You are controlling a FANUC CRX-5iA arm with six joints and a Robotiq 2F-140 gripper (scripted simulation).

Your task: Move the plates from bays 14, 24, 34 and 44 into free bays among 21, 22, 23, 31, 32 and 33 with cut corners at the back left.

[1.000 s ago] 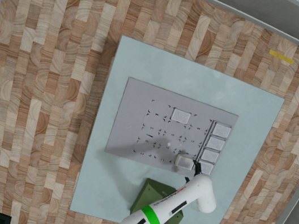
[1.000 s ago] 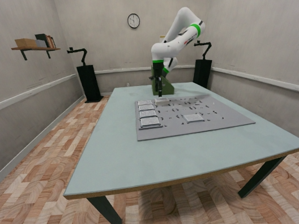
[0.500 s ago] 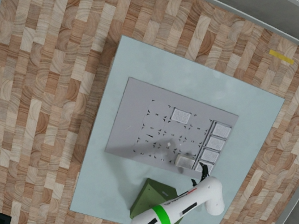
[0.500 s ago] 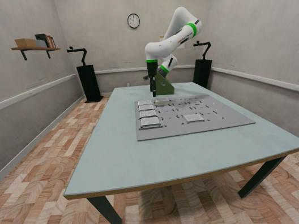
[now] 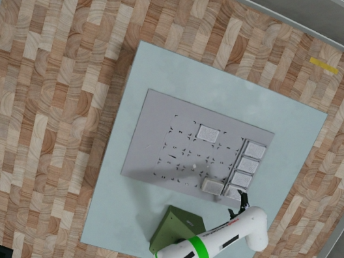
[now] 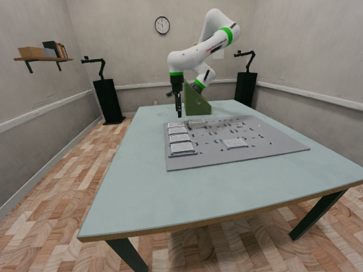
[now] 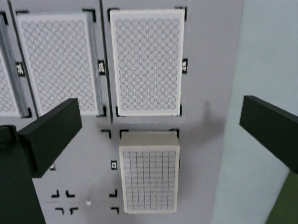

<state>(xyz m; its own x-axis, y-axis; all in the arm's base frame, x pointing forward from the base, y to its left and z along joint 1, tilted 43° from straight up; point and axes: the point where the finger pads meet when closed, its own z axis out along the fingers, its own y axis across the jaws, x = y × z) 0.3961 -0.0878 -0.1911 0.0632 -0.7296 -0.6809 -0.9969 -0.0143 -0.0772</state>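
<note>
Alongside the plate in bay 14 (image 5: pixel 234 193) (image 6: pixel 176 124) (image 7: pixel 148 62), the sealed deep-well block (image 5: pixel 212 186) (image 6: pixel 196 123) (image 7: pixel 149 177) crowds one side; the opposite side leaves room to pass.
</note>
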